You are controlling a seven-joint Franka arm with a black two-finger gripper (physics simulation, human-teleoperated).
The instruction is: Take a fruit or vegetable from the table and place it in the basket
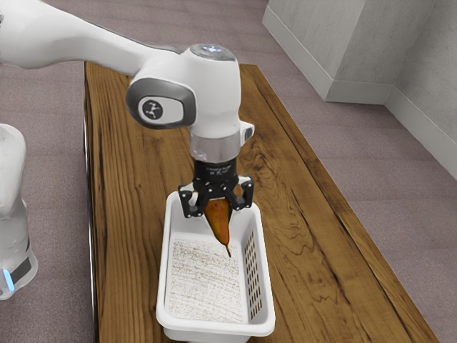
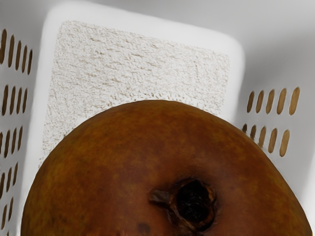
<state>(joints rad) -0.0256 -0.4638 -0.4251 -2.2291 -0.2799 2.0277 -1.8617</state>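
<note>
The gripper point(image 1: 217, 207) is over the end of the white basket point(image 1: 164, 271) closer to the arm, with its fingers touching a brown-orange pear from two sides. Hanging stem down, the pear point(image 1: 221, 223) has its wide end up between the fingers and its stem pointing into the basket. In the wrist view the pear's blunt end point(image 2: 123, 162) is large at the lower edge, in front of the basket's speckled floor point(image 2: 142, 64). Whether the stem touches the basket is unclear.
The basket stands on a wooden table point(image 1: 314, 250), and slotted side walls point(image 2: 275, 59) rise around its floor. At the exterior view's left edge is a white robot part point(image 1: 11, 214), beside the table.
</note>
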